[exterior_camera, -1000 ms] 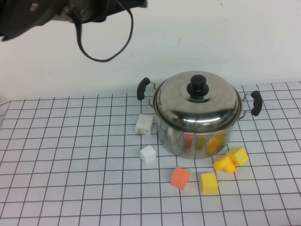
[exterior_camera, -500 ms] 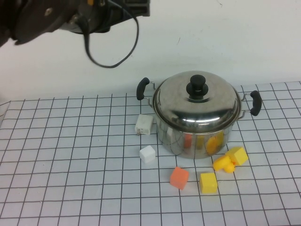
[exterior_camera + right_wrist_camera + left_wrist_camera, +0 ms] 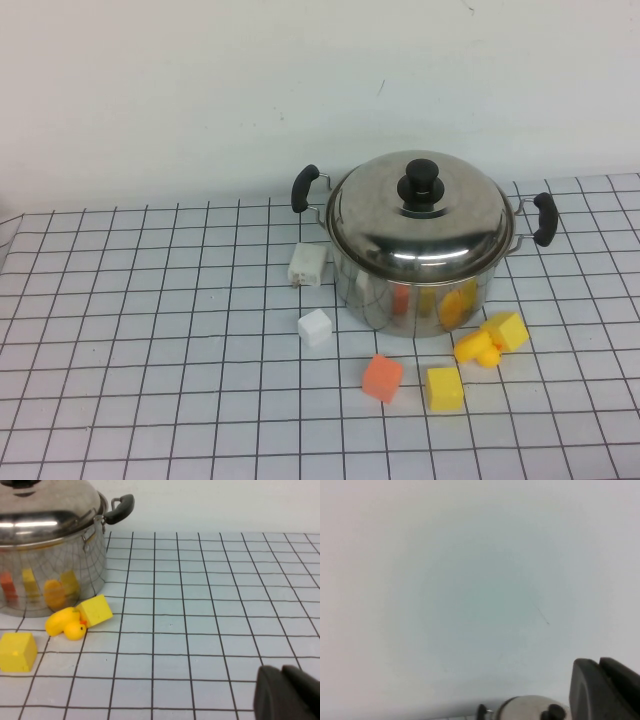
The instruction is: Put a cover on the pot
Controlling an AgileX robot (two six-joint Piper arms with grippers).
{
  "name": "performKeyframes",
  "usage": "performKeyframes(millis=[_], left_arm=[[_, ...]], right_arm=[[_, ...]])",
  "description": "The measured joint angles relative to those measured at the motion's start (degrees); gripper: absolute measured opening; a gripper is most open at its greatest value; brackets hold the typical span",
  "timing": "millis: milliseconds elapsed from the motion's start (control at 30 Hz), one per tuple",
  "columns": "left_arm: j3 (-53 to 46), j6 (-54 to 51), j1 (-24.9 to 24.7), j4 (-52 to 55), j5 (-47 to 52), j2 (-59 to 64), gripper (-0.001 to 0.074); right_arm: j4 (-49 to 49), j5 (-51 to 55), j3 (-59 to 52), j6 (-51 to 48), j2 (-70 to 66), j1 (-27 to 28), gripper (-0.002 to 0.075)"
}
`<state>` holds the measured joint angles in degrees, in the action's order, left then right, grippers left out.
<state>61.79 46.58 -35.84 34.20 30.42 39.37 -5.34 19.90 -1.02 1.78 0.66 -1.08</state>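
The shiny steel pot [image 3: 415, 295] stands on the gridded table, right of centre, with black handles on both sides. A domed steel lid [image 3: 420, 225] with a black knob [image 3: 421, 183] sits on its rim. The right wrist view shows the pot [image 3: 45, 575] and lid [image 3: 45, 505] from the side. My right gripper [image 3: 281, 672] is shut and empty, low over the table, well clear of the pot. My left gripper [image 3: 599, 664] is shut and empty, raised and facing the wall, with the lid [image 3: 527, 707] far below. Neither gripper shows in the high view.
Two white blocks [image 3: 306, 264] [image 3: 315, 327] lie left of the pot. An orange block [image 3: 382, 378], a yellow block [image 3: 445, 388], a yellow duck [image 3: 477, 348] and another yellow block [image 3: 507, 329] lie in front of it. A white wall stands behind.
My left arm, which was at the top left of the high view, has drawn back out of that view. The pot, lid and blocks have not moved.
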Motion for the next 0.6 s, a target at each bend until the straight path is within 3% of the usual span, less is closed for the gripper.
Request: performKeyframes(millis=[133, 333, 467, 600], left_arm=[[-17.3, 0.51, 8.27, -0.72, -6.48, -14.26, -0.0001], [-39.42, 5.82, 20.66, -6.02, -7.4, -31.57, -0.0001], [-47.51, 6.64, 25.8, -11.43, -7.74, -36.62, -0.0001], [-51.59, 6.77, 27.8, -14.29, -9.42, -37.4, -0.0001]], right_arm=[[0.0, 0.0, 0.0, 0.0, 0.0, 0.0, 0.0009], [0.0, 0.0, 0.0, 0.0, 0.0, 0.0, 0.0009], [0.0, 0.0, 0.0, 0.0, 0.0, 0.0, 0.0009], [0.0, 0.0, 0.0, 0.0, 0.0, 0.0, 0.0009]])
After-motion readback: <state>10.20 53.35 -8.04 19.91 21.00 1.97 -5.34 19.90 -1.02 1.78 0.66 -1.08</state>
